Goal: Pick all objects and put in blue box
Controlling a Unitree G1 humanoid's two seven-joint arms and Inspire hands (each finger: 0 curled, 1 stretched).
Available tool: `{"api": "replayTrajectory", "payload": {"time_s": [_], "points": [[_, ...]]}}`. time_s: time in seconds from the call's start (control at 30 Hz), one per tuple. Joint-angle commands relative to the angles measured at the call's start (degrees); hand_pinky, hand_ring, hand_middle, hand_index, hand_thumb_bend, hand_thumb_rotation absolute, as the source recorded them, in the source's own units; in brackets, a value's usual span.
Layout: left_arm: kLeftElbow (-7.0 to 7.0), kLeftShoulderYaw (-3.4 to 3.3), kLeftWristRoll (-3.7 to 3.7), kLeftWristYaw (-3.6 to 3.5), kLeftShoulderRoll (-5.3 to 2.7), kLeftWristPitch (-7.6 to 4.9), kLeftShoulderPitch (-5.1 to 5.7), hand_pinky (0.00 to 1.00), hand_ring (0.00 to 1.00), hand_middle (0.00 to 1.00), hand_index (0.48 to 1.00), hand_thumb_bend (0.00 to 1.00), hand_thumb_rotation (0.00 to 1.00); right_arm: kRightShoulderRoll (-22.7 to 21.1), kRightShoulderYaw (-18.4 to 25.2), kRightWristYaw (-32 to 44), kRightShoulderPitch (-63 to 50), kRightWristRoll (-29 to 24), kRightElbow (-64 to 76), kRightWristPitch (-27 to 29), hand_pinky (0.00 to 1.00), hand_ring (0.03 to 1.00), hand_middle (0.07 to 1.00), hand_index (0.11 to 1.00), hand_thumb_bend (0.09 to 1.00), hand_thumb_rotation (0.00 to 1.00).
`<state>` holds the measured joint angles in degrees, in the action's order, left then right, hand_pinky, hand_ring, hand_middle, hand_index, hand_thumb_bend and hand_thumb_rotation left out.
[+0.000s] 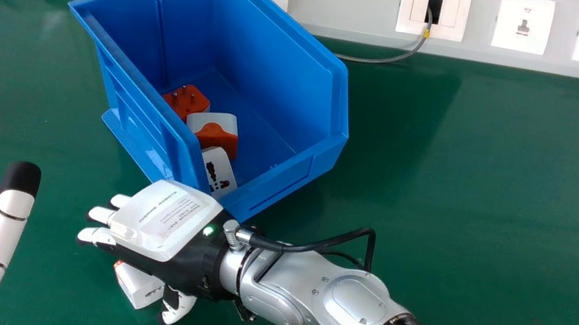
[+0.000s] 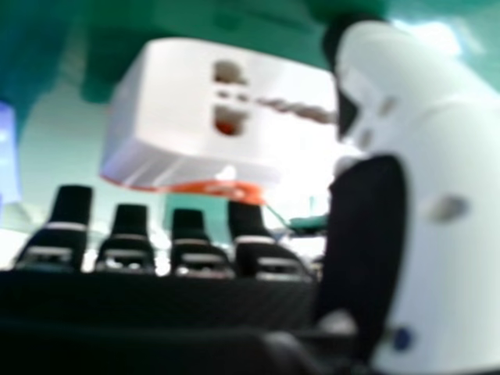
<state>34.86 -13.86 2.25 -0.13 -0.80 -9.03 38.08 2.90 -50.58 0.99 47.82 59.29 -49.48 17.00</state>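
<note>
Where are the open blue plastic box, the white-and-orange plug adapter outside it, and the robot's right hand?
Blue box (image 1: 295,178): head view, near outer wall.
Plug adapter (image 2: 180,94): right hand view, white socketed face.
Right hand (image 1: 162,218): head view, white cover on its back.

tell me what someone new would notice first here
The big blue box would likely grab them, standing on the green table with three plug adapters inside. Next comes the silver right arm, entering lower right in the head view, its right hand beside another, white adapter.
</note>
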Motion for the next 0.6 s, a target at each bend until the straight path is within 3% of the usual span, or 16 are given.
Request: {"api": "replayTrajectory", "payload": {"time_s": [0.0,0.1,0.33,0.37,0.43,0.5,0.57], "points": [[1.85,-0.28,-0.24,0.07,0.06,-0.09,0.53,1.0,1.0,1.0,0.971,0.65,0.82,-0.37,-0.85,0.13,0.22,0.19,-0.71,-0.1,0.83,0.921,0.924,0.862,0.459,0.0],[2.4,-0.12,-0.48,0.08,-0.12,0.18,0.73,1.0,1.0,1.0,0.969,0.65,0.81,-0.51,-0.92,0.41,0.27,-0.21,-0.85,0.06,0.82,0.916,0.918,0.857,0.464,0.0],[3.05,-0.27,0.12,0.23,-0.17,0.55,0.92,1.0,1.0,1.0,0.963,0.67,0.8,-0.34,-1.6,0.41,-0.03,-0.33,-1.12,-0.37,0.78,0.899,0.891,0.833,0.479,0.0],[-1.78,-0.35,0.84,0.81,0.44,-0.62,-2.15,1.0,1.0,1.0,0.963,0.67,0.8,-0.31,-1.74,0.31,-0.01,-0.29,-1.2,-0.37,0.78,0.898,0.889,0.832,0.48,0.0],[-6.29,-0.42,1.63,1.4,1.02,-1.92,-5.0,1.0,1.0,1.0,0.967,0.68,0.81,-0.3,-1.94,0.09,0.06,-0.22,-1.3,-0.3,0.75,0.878,0.87,0.816,0.507,0.0],[-5.25,-0.47,1.56,1.36,0.85,-2.03,-4.29,1.0,1.0,1.0,0.97,0.7,0.82,-0.3,-2.1,-0.18,0.24,-0.18,-1.55,-0.11,0.73,0.861,0.855,0.803,0.529,0.0],[-1.43,-0.33,0.93,0.95,0.28,-1.21,-1.82,1.0,1.0,1.0,0.973,0.72,0.83,-0.28,-2.37,-0.81,0.56,-0.06,-2.25,0.3,0.69,0.824,0.821,0.772,0.568,0.0]]}}
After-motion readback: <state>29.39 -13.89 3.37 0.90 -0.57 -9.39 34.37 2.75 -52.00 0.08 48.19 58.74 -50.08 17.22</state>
